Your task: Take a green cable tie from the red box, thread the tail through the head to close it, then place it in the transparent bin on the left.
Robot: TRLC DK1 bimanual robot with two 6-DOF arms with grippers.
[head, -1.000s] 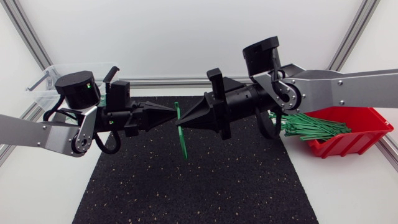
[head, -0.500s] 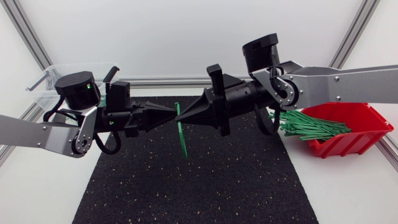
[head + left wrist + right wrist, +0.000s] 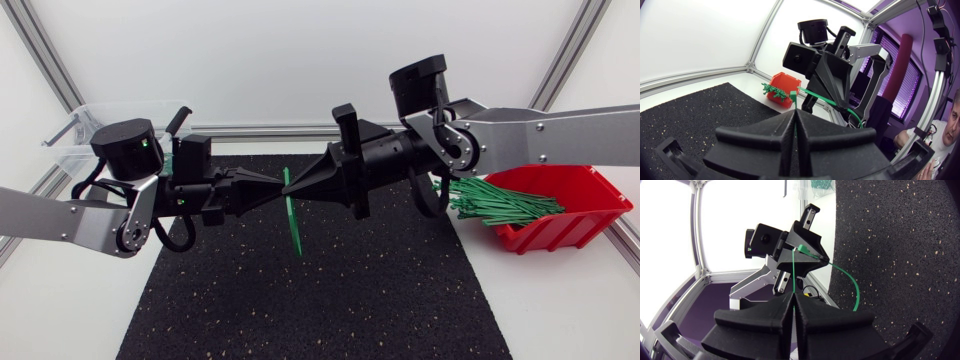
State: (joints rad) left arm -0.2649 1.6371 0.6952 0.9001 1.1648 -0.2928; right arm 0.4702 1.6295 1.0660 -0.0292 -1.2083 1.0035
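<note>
Where the grippers meet: above the middle of the mat [image 3: 320, 300]. The left gripper [image 3: 277, 181] and right gripper [image 3: 289, 191] stand tip to tip and point at each other, with the tie [image 3: 292, 215] caught between them.
Left gripper: its fingers are pressed to a narrow slit. In its own wrist view [image 3: 795, 120] a thin green strand lies in that slit, pinched from both sides.
Right gripper: just as narrow and clamped on the same tie. In its wrist view [image 3: 793, 299] the strand rises out of the slit [image 3: 792, 272] and runs straight to the other gripper ahead.
Tie: it is in the air, clear of the mat, and held by both grippers. From above, a short piece stands up over the tips and a longer piece hangs below them. In the right wrist view a green arc also bends away beside the left gripper. I cannot tell whether the tail has passed through the head.
Left arm [image 3: 60, 215]: it comes in low from its side, wrist bent toward the middle.
Right arm [image 3: 560, 135]: it reaches in from its side, passing above the box.
Box [image 3: 575, 215]: red, at the right edge of the mat, tilted. Spare ties [image 3: 500, 203] spill from its open side.
Bin [image 3: 75, 140]: clear, at the far left corner, behind the left arm.
Table [image 3: 560, 310]: white, with the black speckled mat laid down its middle.
</note>
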